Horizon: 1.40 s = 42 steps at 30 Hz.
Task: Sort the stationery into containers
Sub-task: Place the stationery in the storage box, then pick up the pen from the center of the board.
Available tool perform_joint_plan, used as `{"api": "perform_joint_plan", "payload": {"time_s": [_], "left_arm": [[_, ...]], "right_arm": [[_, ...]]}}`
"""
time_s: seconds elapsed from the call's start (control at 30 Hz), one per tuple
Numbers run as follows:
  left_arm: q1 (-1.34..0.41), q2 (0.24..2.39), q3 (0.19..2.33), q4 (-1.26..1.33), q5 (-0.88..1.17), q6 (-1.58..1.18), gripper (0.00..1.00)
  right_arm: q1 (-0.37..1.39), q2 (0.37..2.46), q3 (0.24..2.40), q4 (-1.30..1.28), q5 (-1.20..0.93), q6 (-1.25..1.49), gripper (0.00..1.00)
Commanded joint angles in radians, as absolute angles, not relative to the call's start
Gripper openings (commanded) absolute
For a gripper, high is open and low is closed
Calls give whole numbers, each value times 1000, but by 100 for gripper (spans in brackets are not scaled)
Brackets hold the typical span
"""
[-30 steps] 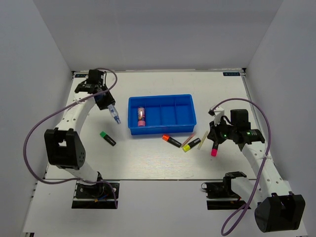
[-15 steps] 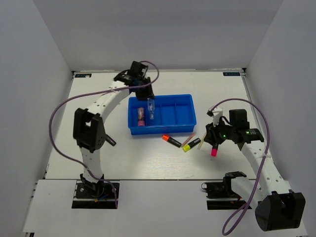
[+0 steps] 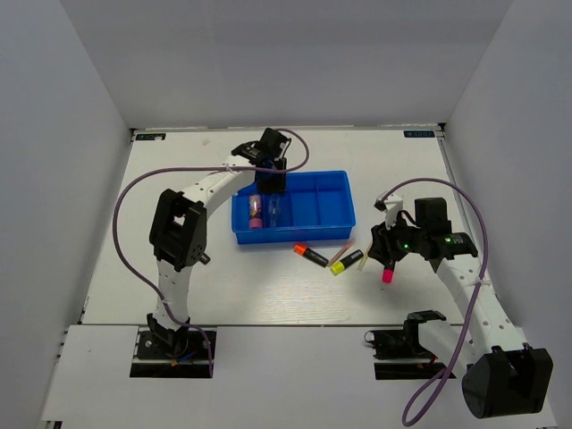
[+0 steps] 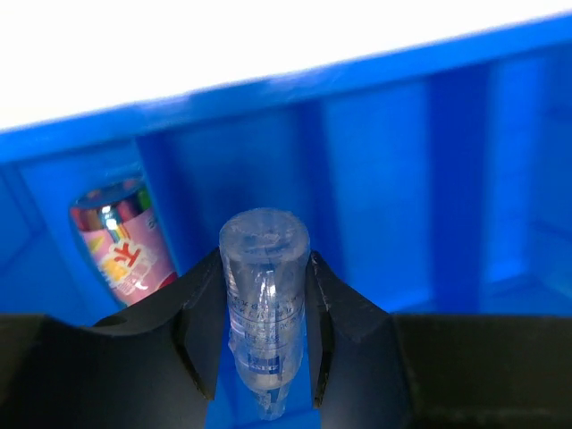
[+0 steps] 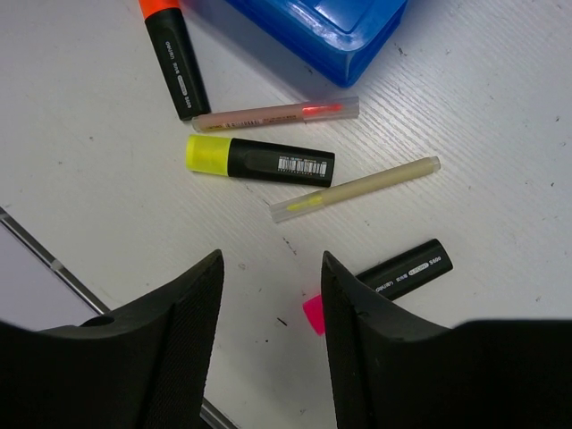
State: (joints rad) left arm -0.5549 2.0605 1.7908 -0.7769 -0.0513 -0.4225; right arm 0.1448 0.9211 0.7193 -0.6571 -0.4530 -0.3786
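My left gripper is shut on a clear-blue tube and holds it upright over the blue tray. The tube hangs in the compartment beside the one where the pink tube lies. From above, the left gripper and the clear-blue tube sit over the tray, right of the pink tube. My right gripper stands open above the table. A pink-ended marker lies partly behind its right finger. The right gripper hovers right of the tray.
On the table in front of the tray lie an orange-ended marker, a yellow-ended marker, a pale pink stick and a pale yellow stick. White walls enclose the table on three sides.
My left arm has swung from the left side of the table to over the tray, carrying the clear-blue tube. The right arm stayed in place, and its jaws have parted.
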Motion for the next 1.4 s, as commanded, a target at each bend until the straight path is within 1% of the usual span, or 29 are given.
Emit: {"api": "perform_joint_plan", "payload": {"time_s": [0.0,0.07,0.1,0.13,0.2,0.23,0.27,0.3,0.33,0.37,0.43,0.47,0.5,0.53,0.57,0.6,0.63,0.67,0.7,0.73,0.77,0.8,0.83,0.87,0.9,0.93,1.0,1.1,1.37], "left_arm": [[-574,1996,1744,-756,-106,-390,20],[-571,2006,1743,-750,-106,-388,28],[-574,2013,1746,-747,-110,-391,41],[-574,2014,1759,-750,-115,-394,48],[-575,2023,1764,-756,-121,-394,62],[-574,2022,1770,-755,-126,-396,74],[-575,2008,1770,-755,-127,-397,77],[-575,2002,1763,-753,-129,-396,80],[-578,1978,1760,-752,-132,-397,85],[-577,1953,1744,-749,-136,-397,86],[-580,1890,1704,-730,-152,-397,86],[-581,1866,1653,-726,-161,-405,83],[-586,1782,1632,-730,-191,-419,76],[-591,1749,1611,-741,-213,-432,62],[-591,1715,1526,-741,-277,-455,26],[-595,1606,1494,-768,-299,-478,12],[-597,1570,1464,-782,-345,-504,7],[-595,1496,1400,-790,-379,-515,9],[-586,1423,1328,-820,-396,-528,14],[-578,1392,1259,-833,-447,-550,28],[-569,1321,1226,-842,-459,-560,69],[-531,1257,1125,-866,-463,-575,82],[-514,1197,1093,-868,-463,-581,89],[-480,1172,1059,-868,-457,-581,99],[-444,1149,969,-867,-448,-584,100],[-422,1103,945,-864,-425,-586,100],[-350,1086,884,-861,-368,-603,100],[-298,1071,833,-854,-324,-614,100],[-204,1072,785,-788,-244,-611,100]], "right_arm": [[149,914,749,-666,-476,-393,53],[149,914,749,-664,-477,-393,54],[146,917,749,-666,-476,-394,56],[149,916,749,-669,-476,-393,64],[147,922,747,-666,-474,-391,69],[146,922,746,-667,-474,-393,72],[147,922,747,-666,-474,-388,72],[147,925,746,-666,-476,-388,67],[149,927,747,-666,-477,-390,60],[146,931,747,-672,-477,-388,46],[146,948,749,-687,-506,-425,37],[149,950,747,-712,-588,-546,37],[147,957,744,-774,-635,-636,40],[149,962,736,-814,-684,-737,40],[146,959,733,-939,-787,-1127,41],[143,953,676,-956,-798,-1243,47],[144,953,651,-950,-793,-1394,49],[146,956,629,-930,-760,-1551,49],[149,965,589,-930,-761,-1621,53],[150,991,589,-925,-787,-1720,55],[152,1030,592,-923,-798,-1783,55],[155,1055,633,-931,-802,-1799,56],[158,1134,649,-937,-805,-1824,56],[164,1164,667,-942,-802,-1839,56],[169,1189,714,-924,-799,-1836,58],[173,1257,727,-907,-790,-1835,58],[182,1290,750,-823,-778,-1803,59],[201,1318,744,-732,-759,-1734,59],[242,1443,785,-678,-686,-1695,59]]}}
